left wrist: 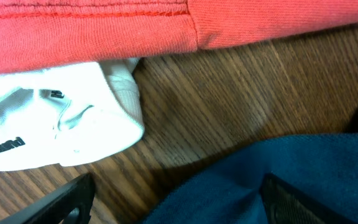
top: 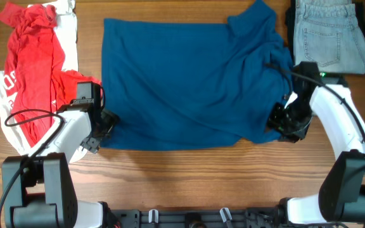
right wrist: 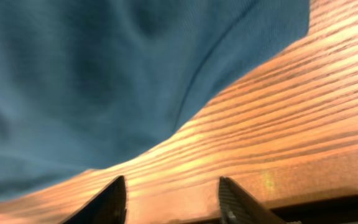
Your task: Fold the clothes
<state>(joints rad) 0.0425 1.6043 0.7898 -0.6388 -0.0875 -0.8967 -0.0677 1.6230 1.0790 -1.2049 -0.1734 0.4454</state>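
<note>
The clothes, a dark blue short-sleeved shirt (top: pixel 182 82), lie spread flat across the middle of the wooden table (top: pixel 201 177). My left gripper (top: pixel 106 123) sits at the shirt's near left corner. In the left wrist view it (left wrist: pixel 179 205) stands wide open, with the blue fabric's (left wrist: pixel 260 174) edge lying between its fingers, which are not closed on it. My right gripper (top: pixel 277 120) is at the shirt's near right edge. In the right wrist view its jaws (right wrist: pixel 169 199) stand apart over bare wood, with the blue cloth (right wrist: pixel 104 74) just beyond the fingertips.
A red shirt (top: pixel 33 57) lies crumpled on a white garment (top: pixel 68 25) at the far left, close to my left gripper. Both show in the left wrist view, red shirt (left wrist: pixel 104 25) and white garment (left wrist: pixel 48 124). Folded light denim jeans (top: pixel 331 35) lie at the back right.
</note>
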